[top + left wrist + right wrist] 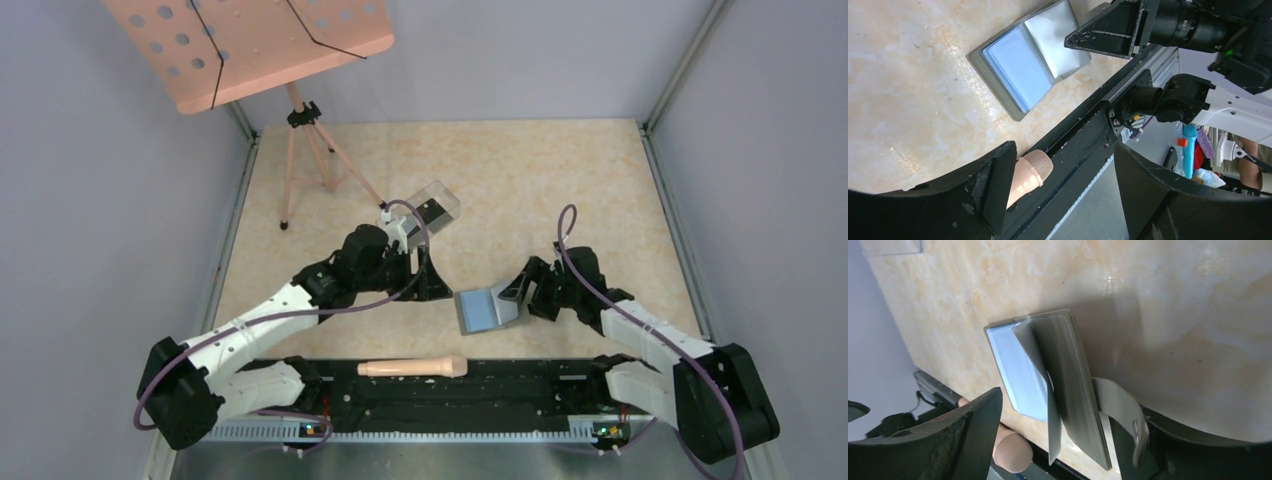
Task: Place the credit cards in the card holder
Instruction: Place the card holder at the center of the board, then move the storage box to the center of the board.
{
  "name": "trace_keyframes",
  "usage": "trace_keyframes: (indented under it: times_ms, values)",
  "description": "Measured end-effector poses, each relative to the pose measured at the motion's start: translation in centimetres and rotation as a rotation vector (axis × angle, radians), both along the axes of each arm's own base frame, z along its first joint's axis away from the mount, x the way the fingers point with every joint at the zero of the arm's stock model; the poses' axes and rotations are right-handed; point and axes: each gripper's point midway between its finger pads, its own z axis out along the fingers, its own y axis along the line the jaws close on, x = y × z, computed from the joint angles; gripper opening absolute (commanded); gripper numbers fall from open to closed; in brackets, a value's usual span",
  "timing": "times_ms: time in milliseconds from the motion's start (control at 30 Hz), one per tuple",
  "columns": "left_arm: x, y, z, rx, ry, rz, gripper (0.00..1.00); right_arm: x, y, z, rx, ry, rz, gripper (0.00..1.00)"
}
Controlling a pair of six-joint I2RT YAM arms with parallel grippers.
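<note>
The card holder (485, 310) lies open on the table, gray outside and bluish-gray inside. In the right wrist view one leaf of the card holder (1068, 375) stands tilted up, and its snap tab (1120, 407) rests against my right finger. My right gripper (518, 292) is open, its jaws (1055, 405) straddling the holder's right edge without pinching it. My left gripper (437, 288) hovers just left of the holder, open (1064, 150) with nothing between its fingers. A dark rectangle inside the clear plastic box (432, 208) looks like the credit cards.
A pink microphone (413, 367) lies on the black rail at the table's near edge, also seen under my left gripper (1030, 172). A pink music stand (250, 40) on a tripod stands at the back left. Gray walls enclose the table.
</note>
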Motion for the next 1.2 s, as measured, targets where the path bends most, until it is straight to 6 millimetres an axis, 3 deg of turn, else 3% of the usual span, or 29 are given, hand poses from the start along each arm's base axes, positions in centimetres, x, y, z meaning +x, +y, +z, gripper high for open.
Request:
trace_keyframes:
  times_ms: [167,467,600,767,933,1033,1200]
  values:
    - [0.1,0.1,-1.0,0.029,0.026,0.005,0.76,0.5,-1.6,1.1,-0.114,-0.017,-0.024,0.87]
    - [-0.3,0.7,-4.1,0.124,0.111,0.008,0.75,1.0,-4.2,4.1,-0.282,-0.053,-0.036,0.86]
    - [-0.4,0.7,-4.6,0.136,0.126,0.01,0.74,1.6,-4.3,6.4,-0.315,-0.099,0.009,0.64]
    - [-0.3,0.3,-5.6,0.146,0.172,0.019,0.7,2.8,-2.1,9.4,-0.27,-0.16,0.119,0.42]
    - [-0.5,-0.3,-8.0,0.191,0.244,0.02,0.64,2.1,0.4,8.7,-0.233,-0.131,0.227,0.15]
    - [-0.6,-1.0,-9.5,0.23,0.288,0.013,0.61,1.9,1.5,7.4,-0.214,-0.092,0.264,0.11]
    - [-0.1,-4.0,-10.5,0.271,0.306,-0.02,0.55,1.0,1.3,3.9,-0.229,-0.018,0.277,0.08]
